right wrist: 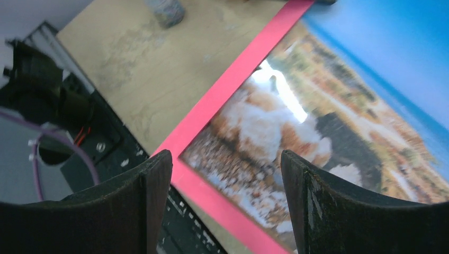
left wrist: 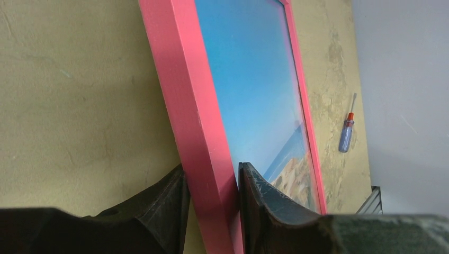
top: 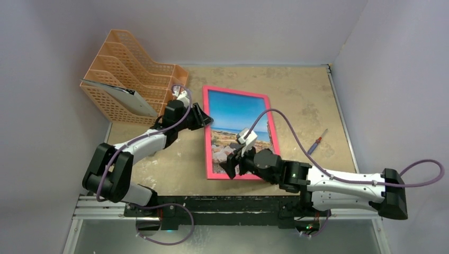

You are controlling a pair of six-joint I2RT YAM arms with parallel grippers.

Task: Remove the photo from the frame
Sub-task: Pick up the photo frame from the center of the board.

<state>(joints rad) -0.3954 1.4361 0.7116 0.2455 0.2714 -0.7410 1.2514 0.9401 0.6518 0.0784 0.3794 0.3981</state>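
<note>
- Starting at the far left, I am seeing an orange file rack (top: 132,79) standing in the back corner of the table (top: 302,95), with a thin grey sheet leaning out of its front slot.
- Just right of the rack, the left claw (top: 204,120) is reaching in sideways and pinching the left rail of the frame (top: 241,93). On the left wrist camera I am watching its two dark fingers (left wrist: 169,196) pressing that pink rail from both sides, one on the outer edge and one on the picture side.
- That edge is raised off the table.
- The frame is face up in the middle of the table, its long sides running away from me.
- The photo (top: 238,114) is sitting inside the frame, blue sky at the far end and rocks and brown shore at the near end.
- The right claw (top: 232,164) is hovering over the frame's near left corner with its fingers spread wide and nothing between them. Its wrist camera is showing the pink corner and the rocky part of the print in the gap.
- Further right, a small screwdriver (top: 316,142) with a red collar is lying on the table, well apart from the frame.
</note>
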